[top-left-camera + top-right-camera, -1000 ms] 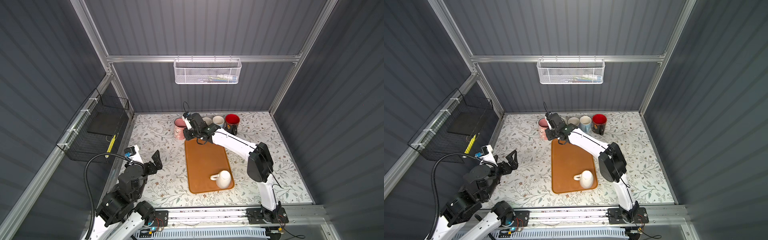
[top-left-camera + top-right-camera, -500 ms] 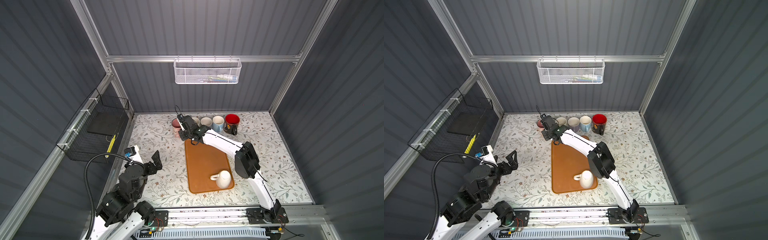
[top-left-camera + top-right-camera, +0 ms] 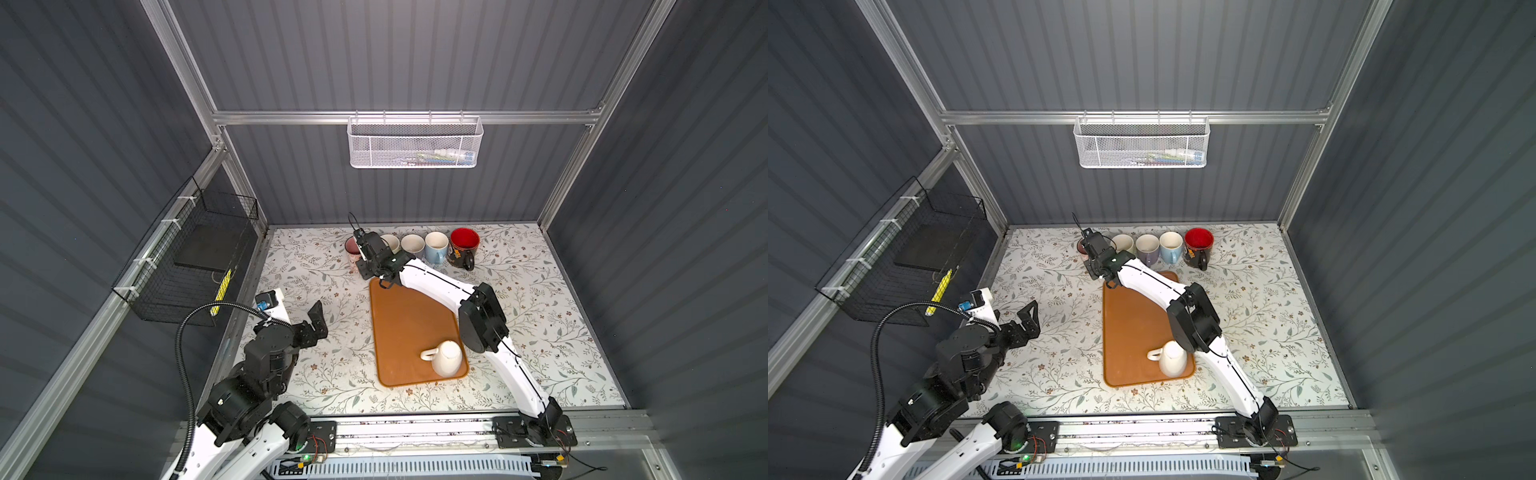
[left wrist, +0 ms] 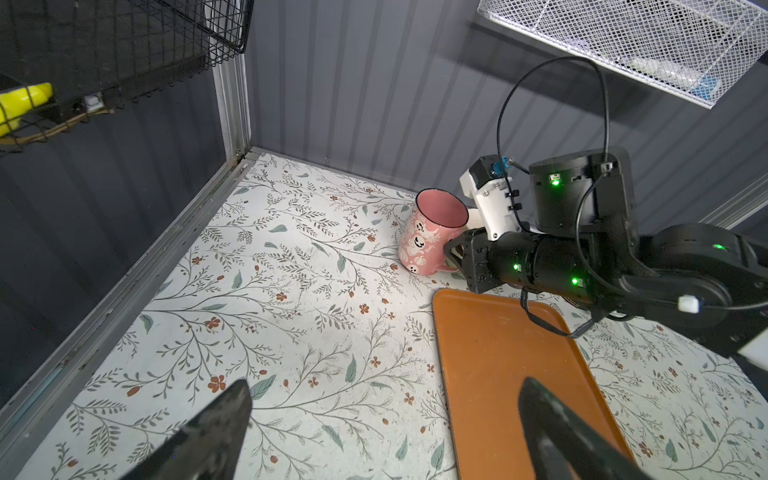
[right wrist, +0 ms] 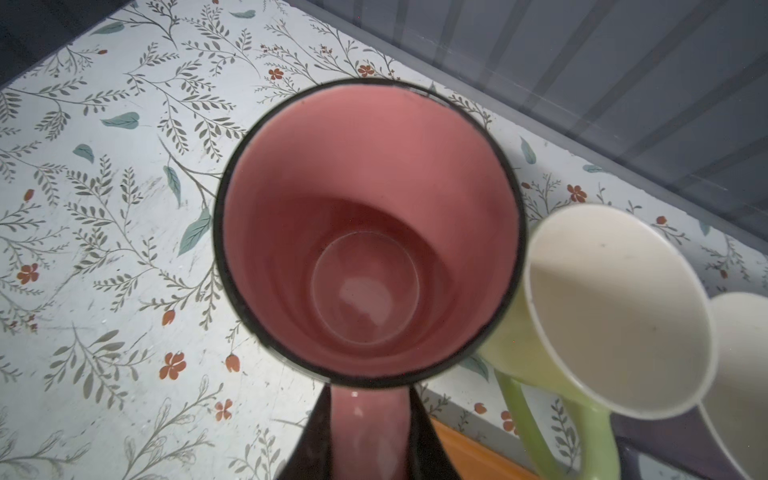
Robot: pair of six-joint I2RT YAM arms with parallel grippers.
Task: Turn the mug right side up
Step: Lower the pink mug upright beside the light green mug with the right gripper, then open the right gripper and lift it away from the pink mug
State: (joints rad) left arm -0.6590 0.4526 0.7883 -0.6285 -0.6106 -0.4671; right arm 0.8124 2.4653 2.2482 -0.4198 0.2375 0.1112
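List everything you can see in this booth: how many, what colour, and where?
pink mug: 1, pink, mouth up, left end of the back row
other mugs: 4, pale green mug, lavender mug, light blue mug, red-lined dark mug, back row
white mug: 1, cream, near right corner of the tray
tray: 1, orange, mid table
table: 1, white floral
mesh basket: 1, white, back wall
wire basket: 1, black, left wall
yellow item: 1, in the wire basket
left gripper: 1, black, open, above the table left of the tray
right gripper: 1, black, shut on the pink mug's handle
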